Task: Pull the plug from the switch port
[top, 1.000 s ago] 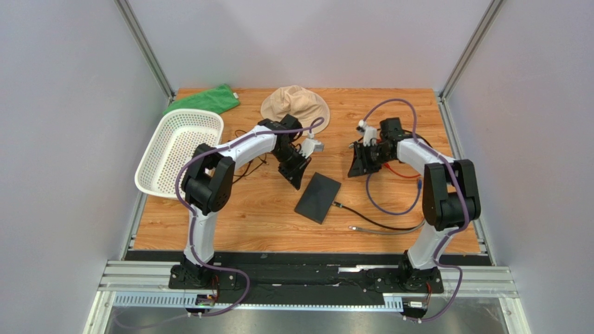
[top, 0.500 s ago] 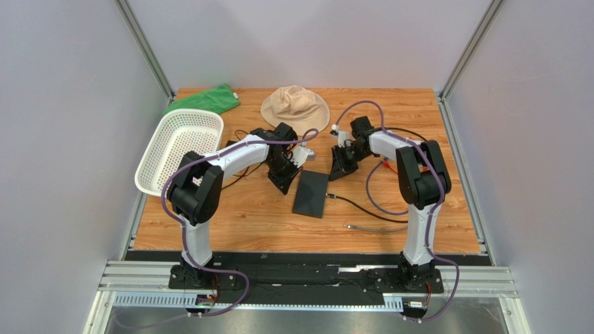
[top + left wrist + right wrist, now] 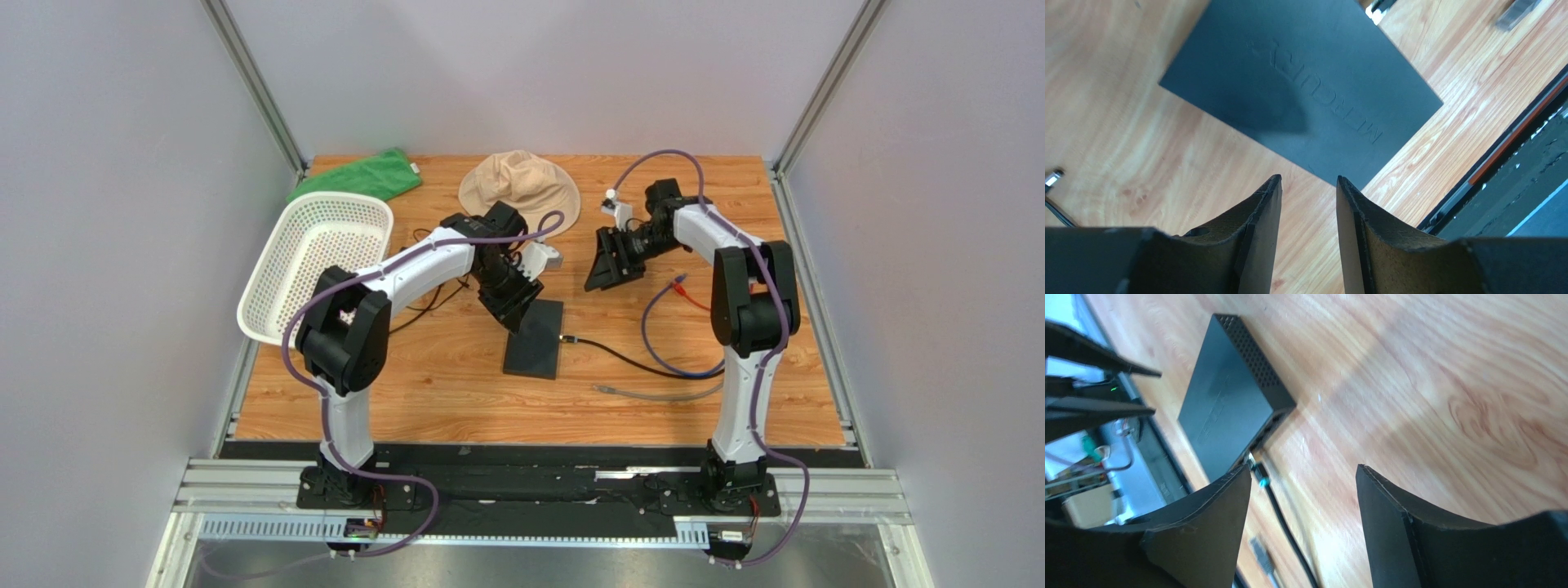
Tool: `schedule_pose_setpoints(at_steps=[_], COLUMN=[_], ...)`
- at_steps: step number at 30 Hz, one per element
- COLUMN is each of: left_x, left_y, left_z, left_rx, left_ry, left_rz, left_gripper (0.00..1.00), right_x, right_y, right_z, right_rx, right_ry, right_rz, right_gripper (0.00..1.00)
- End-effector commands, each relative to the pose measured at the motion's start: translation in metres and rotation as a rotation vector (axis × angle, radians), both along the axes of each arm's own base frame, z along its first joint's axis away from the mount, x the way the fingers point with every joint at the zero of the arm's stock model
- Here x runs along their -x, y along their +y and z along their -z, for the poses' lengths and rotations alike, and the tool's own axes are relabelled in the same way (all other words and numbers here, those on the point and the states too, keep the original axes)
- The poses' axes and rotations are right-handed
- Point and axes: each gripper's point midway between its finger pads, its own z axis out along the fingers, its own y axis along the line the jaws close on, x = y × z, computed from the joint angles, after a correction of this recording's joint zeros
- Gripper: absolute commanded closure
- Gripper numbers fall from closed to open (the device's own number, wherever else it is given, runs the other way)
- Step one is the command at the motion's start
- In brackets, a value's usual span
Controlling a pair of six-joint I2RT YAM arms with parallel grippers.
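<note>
The switch point(image 3: 534, 341) is a thin flat black box lying mid-table. It also shows in the left wrist view point(image 3: 1303, 79) and the right wrist view point(image 3: 1223, 410). A plug point(image 3: 564, 339) on a black cable point(image 3: 626, 363) sits in a port on its right narrow edge, also seen in the right wrist view point(image 3: 1258, 473). My left gripper point(image 3: 518, 309) is open and empty just off the switch's far end; in its wrist view point(image 3: 1308, 184) the fingertips end short of the switch's edge. My right gripper point(image 3: 607, 265) is open and empty, up and to the right of the plug point(image 3: 1303, 468).
A white basket point(image 3: 313, 263) stands at the left, a green cloth point(image 3: 362, 175) and a beige hat point(image 3: 519, 186) lie at the back. A loose grey cable point(image 3: 662, 392) lies in front right of the switch, a red cable point(image 3: 685, 294) under the right arm.
The switch has slid left and turned more end-on. The left gripper has stayed at its far end. The right gripper swung left toward the switch, then drew back to the rear right.
</note>
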Motion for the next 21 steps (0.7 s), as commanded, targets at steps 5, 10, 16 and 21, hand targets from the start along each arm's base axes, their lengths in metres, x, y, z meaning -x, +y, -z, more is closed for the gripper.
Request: schedule_pose_setpoints(at_steps=[5,10,16,21], left_x=[0.002,0.003,0.000,-0.001], left_y=[-0.021,-0.023,-0.021,-0.019], left_z=[0.004,0.015,0.039,0.050], left_rx=[0.068,0.068,0.022,-0.005], left_ry=[0.077,0.098,0.140,0.148], left_rz=[0.004,-0.001,-0.014,-0.023], left_gripper=[0.78,1.00,1.00,1.00], right_x=[0.051,0.059,0.070,0.083], right_y=[0.014,0.020,0.024,0.029], right_z=[-0.004,0.010,0.031,0.047], right_rx=[-0.142,-0.130,-0.104,-0.124], right_ry=[0.117,0.165,0.231,0.344], right_rz=[-0.195,-0.212,-0.244,-0.267], right_gripper=[0.30,0.31,0.34,0.38])
